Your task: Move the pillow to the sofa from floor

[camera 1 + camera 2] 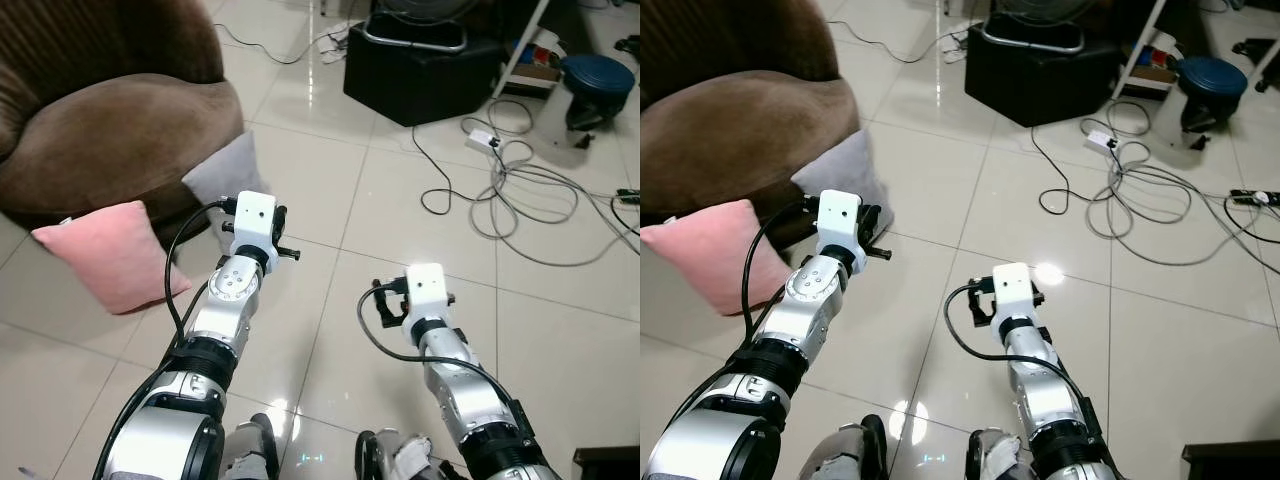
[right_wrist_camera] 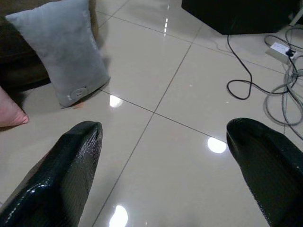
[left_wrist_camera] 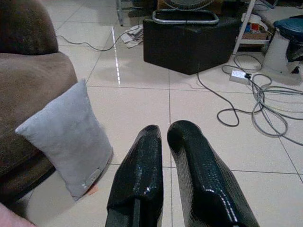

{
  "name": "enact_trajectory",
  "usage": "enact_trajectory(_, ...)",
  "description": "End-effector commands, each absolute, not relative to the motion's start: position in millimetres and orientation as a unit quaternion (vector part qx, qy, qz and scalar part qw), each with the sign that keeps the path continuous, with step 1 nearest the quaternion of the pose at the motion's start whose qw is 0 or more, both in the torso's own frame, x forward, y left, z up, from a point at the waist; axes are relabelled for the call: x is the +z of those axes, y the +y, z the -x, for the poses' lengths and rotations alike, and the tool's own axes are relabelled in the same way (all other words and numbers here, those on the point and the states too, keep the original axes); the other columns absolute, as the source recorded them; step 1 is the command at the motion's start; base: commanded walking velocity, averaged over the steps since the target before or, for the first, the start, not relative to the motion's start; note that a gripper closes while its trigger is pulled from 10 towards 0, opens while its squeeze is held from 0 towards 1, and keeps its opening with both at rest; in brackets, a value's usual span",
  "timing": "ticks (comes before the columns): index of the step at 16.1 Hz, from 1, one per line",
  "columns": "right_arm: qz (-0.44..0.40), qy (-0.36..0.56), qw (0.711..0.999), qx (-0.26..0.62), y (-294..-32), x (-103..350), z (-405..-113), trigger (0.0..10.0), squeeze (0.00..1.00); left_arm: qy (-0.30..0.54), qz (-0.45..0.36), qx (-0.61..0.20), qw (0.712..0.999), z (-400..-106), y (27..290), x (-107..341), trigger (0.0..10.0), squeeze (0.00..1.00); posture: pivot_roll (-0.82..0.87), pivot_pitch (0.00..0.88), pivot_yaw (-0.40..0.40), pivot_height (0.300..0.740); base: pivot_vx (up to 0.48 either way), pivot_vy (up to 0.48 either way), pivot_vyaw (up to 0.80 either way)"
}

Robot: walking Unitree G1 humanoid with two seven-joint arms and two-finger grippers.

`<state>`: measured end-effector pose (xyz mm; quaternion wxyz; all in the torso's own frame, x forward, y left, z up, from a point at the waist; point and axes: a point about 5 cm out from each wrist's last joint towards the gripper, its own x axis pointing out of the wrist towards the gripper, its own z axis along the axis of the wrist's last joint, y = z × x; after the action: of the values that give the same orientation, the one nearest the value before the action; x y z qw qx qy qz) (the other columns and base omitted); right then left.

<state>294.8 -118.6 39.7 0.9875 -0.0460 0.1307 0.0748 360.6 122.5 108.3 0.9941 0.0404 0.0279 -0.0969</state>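
Glossy cream floor tiles (image 1: 400, 210) fill the room, and loose cables (image 1: 520, 190) are scattered over them on the robot's right, in front of a black box (image 1: 420, 70) on which a fan base stands. On the left a brown sofa (image 1: 110, 130) is seen. Two pillows are leaned against its front, both resting on the floor: a grey pillow (image 3: 66, 137) set upright on its edge, and a pink pillow (image 1: 110, 255) beside it, nearer to the robot. Because the task does not say which pillow is meant, it cannot be decided from the pictures; the grey one is judged the likelier target, since both wrist views show more of it than of the pink one.

The left gripper (image 3: 163, 137) is held out well above the tiles, still some way short of the grey pillow. Its fingers (image 3: 142, 175) are brought almost together, with only a narrow gap, and nothing is held between them. The right gripper (image 2: 163, 165) is kept further from the sofa, its fingers (image 2: 71, 165) spread wide and empty, probably in readiness for a grasp of the soft, thick pillow. No pillow is touched yet, so the task is judged to be at the approach stage.
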Motion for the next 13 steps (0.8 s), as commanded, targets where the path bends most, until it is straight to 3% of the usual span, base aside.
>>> enact_trajectory(1, 0.047, 0.142, 0.986, 0.072, -120.4, 35.3, -291.8, 10.0, 0.00, 0.040, -0.043, -0.095, 0.994, -360.3, 123.0, 104.9, 10.0, 0.00, -0.14, 0.195, -0.018, 0.740, 0.480, 0.000, 0.00)
enact_trajectory(13, 0.042, 0.142, 0.987, 0.065, -120.0, 34.6, -289.9, 10.0, 0.00, 0.040, -0.059, -0.123, 0.990, -358.9, 116.0, 103.7, 10.0, 0.00, -0.15, 0.204, -0.008, 0.740, 0.478, 0.000, 0.00)
